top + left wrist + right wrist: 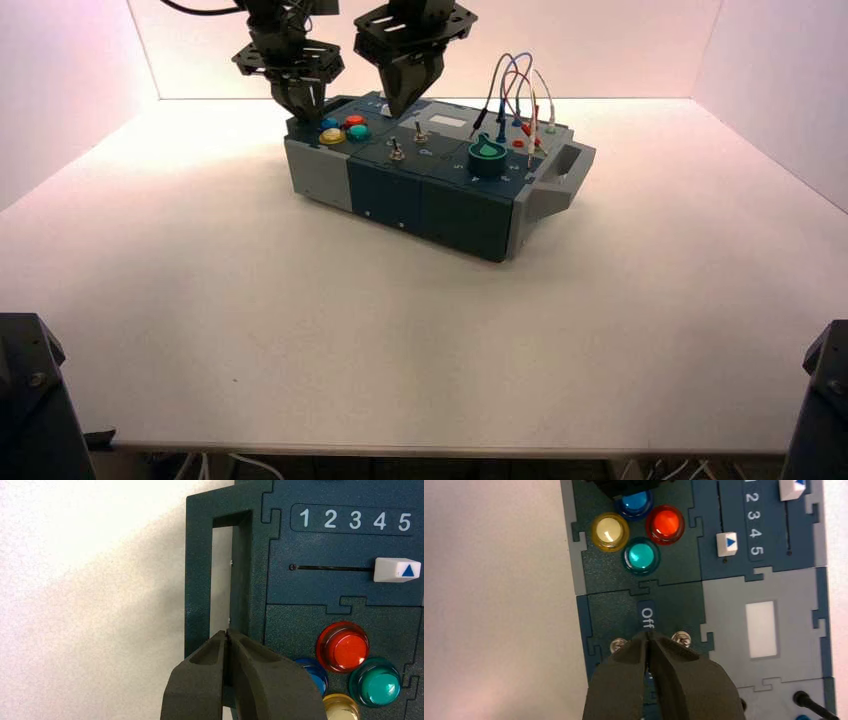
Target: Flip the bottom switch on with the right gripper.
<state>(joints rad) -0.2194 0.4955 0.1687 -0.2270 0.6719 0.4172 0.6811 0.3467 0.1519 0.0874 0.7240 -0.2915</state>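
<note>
Our right gripper [650,636] hovers clenched between both toggles — drifting back, we'd flip the rear one [421,133], not the bottom switch [397,152].

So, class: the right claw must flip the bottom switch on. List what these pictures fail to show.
1. Bottom switch: too small in the high view to tell which way its lever leans.
2. Panel beyond the Off label: covered by the shut right claw in the right wrist view.
3. Blue button: partly hidden by the shut left claw in the left wrist view.
4. Yellow button: cut off by that view's edge.
</note>
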